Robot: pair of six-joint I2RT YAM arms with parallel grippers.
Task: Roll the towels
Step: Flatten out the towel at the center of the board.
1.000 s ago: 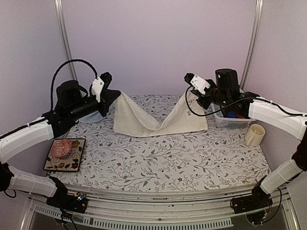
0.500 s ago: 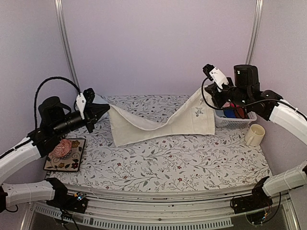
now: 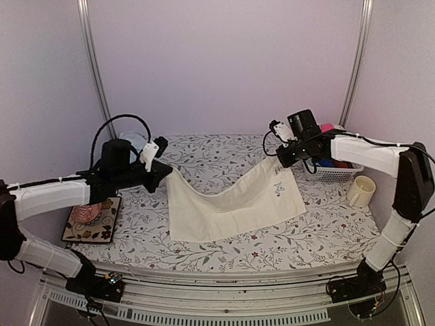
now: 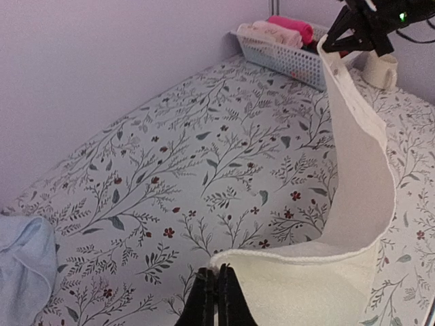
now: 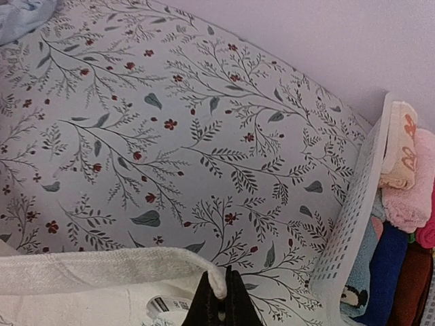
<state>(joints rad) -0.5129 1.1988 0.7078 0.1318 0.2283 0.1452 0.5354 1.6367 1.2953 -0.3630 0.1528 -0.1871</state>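
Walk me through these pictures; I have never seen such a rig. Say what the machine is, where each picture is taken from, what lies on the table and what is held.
This is a two-armed robot bolted at the table's near edge. The wide picture looks down from above and behind it; the other two come from cameras on each wrist. The left end effector and the right end effector are each shut on a corner of a cream towel, holding it up so that its lower part trails on the floral tablecloth. A light blue towel lies crumpled near the back left. A white basket of cloths, a mug and a tray bearing a pink knitted lump sit at the sides.
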